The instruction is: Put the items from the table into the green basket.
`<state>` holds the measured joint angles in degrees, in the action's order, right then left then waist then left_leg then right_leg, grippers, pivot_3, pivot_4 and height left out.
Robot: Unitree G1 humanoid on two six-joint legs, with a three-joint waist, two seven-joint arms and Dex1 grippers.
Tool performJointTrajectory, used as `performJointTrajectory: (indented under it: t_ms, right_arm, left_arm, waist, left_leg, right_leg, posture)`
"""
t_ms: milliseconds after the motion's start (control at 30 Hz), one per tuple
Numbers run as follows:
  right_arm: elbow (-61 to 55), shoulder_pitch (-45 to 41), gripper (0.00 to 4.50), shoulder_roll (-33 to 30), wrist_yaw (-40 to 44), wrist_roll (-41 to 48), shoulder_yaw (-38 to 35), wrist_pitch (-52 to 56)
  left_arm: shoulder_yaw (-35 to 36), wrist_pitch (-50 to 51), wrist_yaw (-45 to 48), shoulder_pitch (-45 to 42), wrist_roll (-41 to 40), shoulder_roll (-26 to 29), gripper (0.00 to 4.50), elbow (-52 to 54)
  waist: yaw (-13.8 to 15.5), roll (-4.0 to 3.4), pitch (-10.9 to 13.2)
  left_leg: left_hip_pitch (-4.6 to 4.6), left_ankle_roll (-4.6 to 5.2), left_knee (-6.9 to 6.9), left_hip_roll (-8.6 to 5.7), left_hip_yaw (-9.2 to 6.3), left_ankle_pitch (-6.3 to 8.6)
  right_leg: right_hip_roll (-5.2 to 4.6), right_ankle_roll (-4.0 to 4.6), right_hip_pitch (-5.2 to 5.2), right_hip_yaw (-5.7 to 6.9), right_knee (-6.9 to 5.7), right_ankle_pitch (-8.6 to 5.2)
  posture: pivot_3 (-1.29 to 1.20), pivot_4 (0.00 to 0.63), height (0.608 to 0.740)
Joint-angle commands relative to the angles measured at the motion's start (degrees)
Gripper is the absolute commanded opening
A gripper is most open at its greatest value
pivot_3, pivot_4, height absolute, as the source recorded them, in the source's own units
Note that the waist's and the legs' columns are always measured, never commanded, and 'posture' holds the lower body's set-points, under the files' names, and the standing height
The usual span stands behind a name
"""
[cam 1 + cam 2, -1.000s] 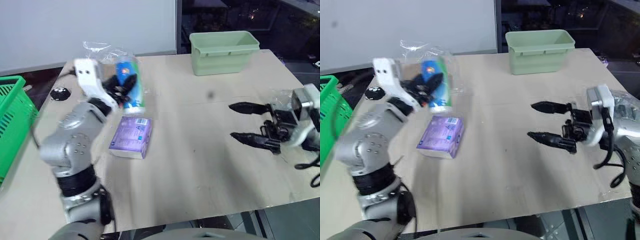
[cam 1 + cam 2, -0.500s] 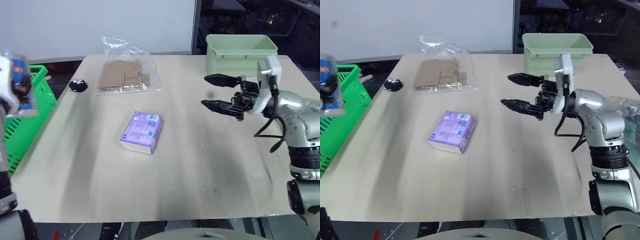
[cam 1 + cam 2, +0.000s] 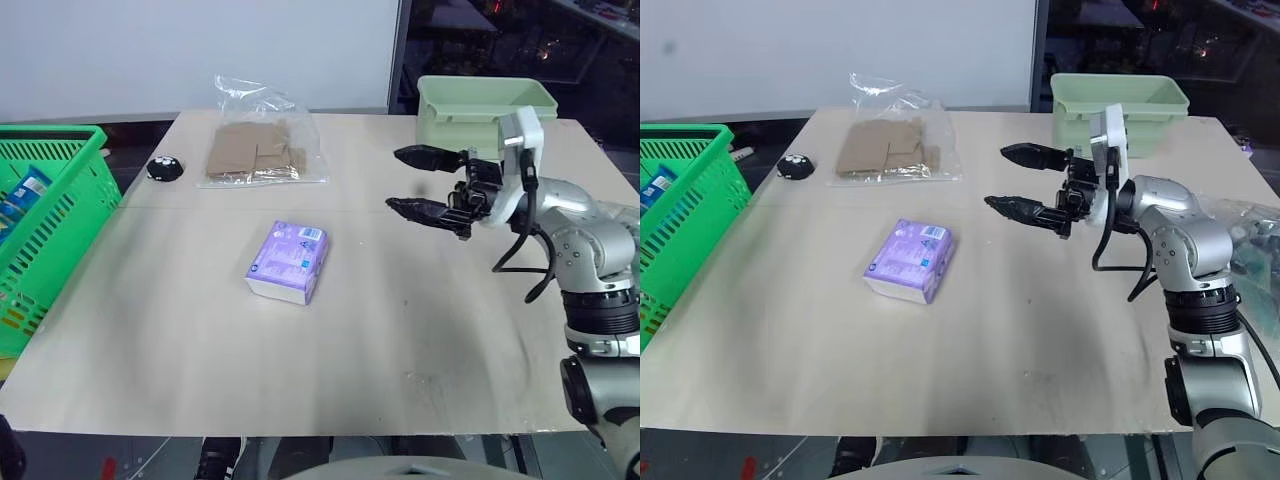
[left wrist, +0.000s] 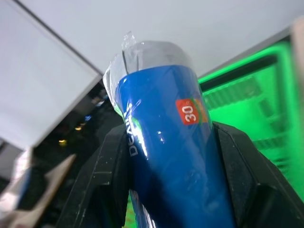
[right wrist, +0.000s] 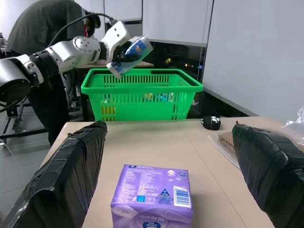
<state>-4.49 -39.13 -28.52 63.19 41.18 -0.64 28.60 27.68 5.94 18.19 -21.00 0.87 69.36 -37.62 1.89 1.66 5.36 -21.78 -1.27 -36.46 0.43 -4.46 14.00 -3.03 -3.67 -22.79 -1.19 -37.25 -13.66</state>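
The purple packet (image 3: 288,262) lies flat near the middle of the table (image 3: 200,340). In the right wrist view my left gripper (image 5: 124,52) holds the blue-labelled tube (image 5: 134,49) tilted in the air above the green basket (image 5: 142,97). The left wrist view shows the tube (image 4: 161,118) clamped between both black fingers (image 4: 109,166). The green basket (image 3: 50,230) stands off the table's left edge. My right gripper (image 3: 410,182) hovers open over the table to the right of the packet, pointing left, with nothing between its fingers.
A clear bag of brown card (image 3: 255,150) and a small black object (image 3: 163,168) lie at the table's far left. A pale mint tub (image 3: 485,105) stands at the far right. Blue-labelled goods (image 3: 22,195) lie inside the basket. A person (image 5: 42,19) stands behind it.
My left arm has swung far left with the tube, off the table and out over the basket. The right gripper has edged left, staying open. The head camera has turned.
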Motion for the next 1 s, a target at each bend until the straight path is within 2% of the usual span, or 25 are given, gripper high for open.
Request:
performJointTrajectory:
  t_ms: [33, 100, 133, 267, 333, 500, 567, 633, 700, 767, 900, 1000]
  right_arm:
    - [-2.4, -0.3, 4.50, 0.1, -0.1, 0.6, -1.3, -0.5]
    - [-2.6, -0.2, 4.50, 0.1, -0.2, 0.6, -1.4, -0.5]
    - [-2.7, 0.0, 4.50, 0.1, -0.1, 0.7, -1.5, -0.5]
    - [-3.2, 0.4, 4.50, 0.0, -0.2, 0.7, -1.8, -0.6]
    - [-3.4, 0.5, 4.50, 0.1, -0.2, 0.8, -1.9, -0.6]
    - [-3.9, 1.1, 4.50, 0.0, -0.5, 1.5, -2.4, -0.1]
    - [-4.4, 2.1, 4.50, -0.8, -0.9, 1.3, -2.8, 0.0]
    - [-5.3, 4.0, 4.50, -2.2, -1.2, 1.6, -4.0, 0.4]
    - [-6.3, 7.0, 4.50, -4.5, -1.8, 1.3, -5.8, 0.5]
    - [-8.2, 10.1, 4.50, -6.9, -2.2, 1.5, -7.2, 1.3]
    - [-12.9, 16.0, 4.50, -11.8, -2.6, 0.9, -8.2, 3.2]
    - [-16.1, 20.9, 4.50, -15.4, -2.2, 1.6, -9.5, 4.7]
  left_arm:
    - [-1.7, -6.3, -2.5, -3.7, 2.6, 4.9, 2.19, -6.5]
    - [-3.6, -8.8, -3.1, -5.2, 3.8, 6.1, 2.19, -10.3]
    - [-4.3, -9.4, -3.3, -6.1, 4.1, 6.4, 2.84, -12.1]
    - [-8.2, -11.3, -3.9, -9.8, 6.0, 6.5, 4.13, -17.6]
    - [-9.3, -12.1, -4.6, -11.4, 6.8, 6.6, 4.47, -19.7]
    - [-11.2, -12.6, -3.0, -15.3, 6.0, 6.0, 4.47, -22.3]
    - [-10.9, -12.9, 0.0, -16.9, 3.9, 4.6, 4.47, -20.2]
    - [-9.9, -10.6, 4.8, -18.2, -0.1, 1.9, 4.47, -15.6]
    - [-7.9, -1.5, 10.5, -18.0, -8.4, -3.7, 4.47, -4.8]
    - [-6.9, 9.3, 14.9, -14.2, -15.7, -8.1, 4.47, 9.1]
    - [-7.5, 26.8, 17.5, -5.8, -24.2, -12.5, 4.47, 31.7]
    - [-10.2, 37.2, 18.1, -0.4, -29.1, -15.5, 4.47, 43.3]
  waist:
    - [0.1, 0.10, -0.1]
    - [0.2, 0.28, -0.2]
    - [0.3, 0.41, -0.3]
    - [0.3, 0.44, -0.5]
    - [0.2, 0.45, -0.6]
    - [-0.3, 0.50, -0.7]
    - [-0.3, 0.54, -0.8]
    - [0.0, 0.54, -0.9]
    - [0.5, 0.52, -0.9]
    - [0.7, 0.50, -1.0]
    - [-1.5, 0.50, -1.0]
    - [-3.2, 0.43, -1.0]
  left_leg:
    - [0.00, 0.00, -0.01, 0.00, 0.00, 0.00]
    - [-0.04, -0.02, -0.05, 0.00, 0.00, -0.01]
    - [-0.04, -0.02, -0.05, 0.00, 0.00, -0.01]
    - [-0.03, -0.05, -0.14, -0.01, 0.01, -0.03]
    - [0.02, -0.10, -0.15, -0.01, 0.03, -0.07]
    - [0.05, -0.24, -0.21, 0.02, 0.01, -0.17]
    - [0.04, -0.24, -0.23, 0.02, 0.01, -0.17]
    - [0.00, -0.24, -0.28, 0.02, 0.00, -0.17]
    - [-0.03, -0.24, -0.33, 0.01, 0.00, -0.17]
    - [-0.11, -0.24, -0.53, -0.01, -0.07, -0.17]
    - [-0.09, -0.21, -0.71, -0.01, 0.01, -0.14]
    - [0.02, -0.18, -0.69, 0.03, 0.05, -0.13]
  right_leg:
    - [0.00, 0.00, -0.01, 0.00, -0.06, 0.00]
    - [0.01, 0.00, -0.09, 0.01, -0.17, 0.00]
    - [0.00, 0.00, -0.10, 0.01, -0.19, 0.00]
    - [-0.01, 0.00, -0.12, 0.00, -0.37, 0.00]
    - [0.00, 0.00, -0.13, -0.01, -0.47, 0.00]
    - [0.06, 0.01, -0.18, -0.04, -0.66, 0.00]
    - [0.06, 0.02, -0.18, -0.05, -0.67, 0.01]
    - [0.05, 0.02, -0.17, -0.03, -0.67, 0.01]
    - [0.04, 0.02, -0.17, -0.03, -0.68, 0.01]
    - [0.01, 0.02, -0.09, 0.00, -0.69, 0.02]
    - [0.04, 0.03, 0.01, -0.20, -0.65, 0.02]
    - [0.08, 0.03, 0.02, -0.29, -0.70, 0.02]
  posture:
    - [0.10, 0.000, 0.740]
    - [0.10, 0.000, 0.740]
    - [0.10, 0.000, 0.740]
    - [0.09, 0.000, 0.740]
    - [0.09, 0.000, 0.740]
    - [0.08, 0.000, 0.740]
    - [0.08, 0.000, 0.740]
    - [0.07, 0.000, 0.740]
    - [0.06, 0.000, 0.740]
    - [0.05, 0.000, 0.740]
    - [0.02, 0.006, 0.740]
    - [0.00, 0.008, 0.740]
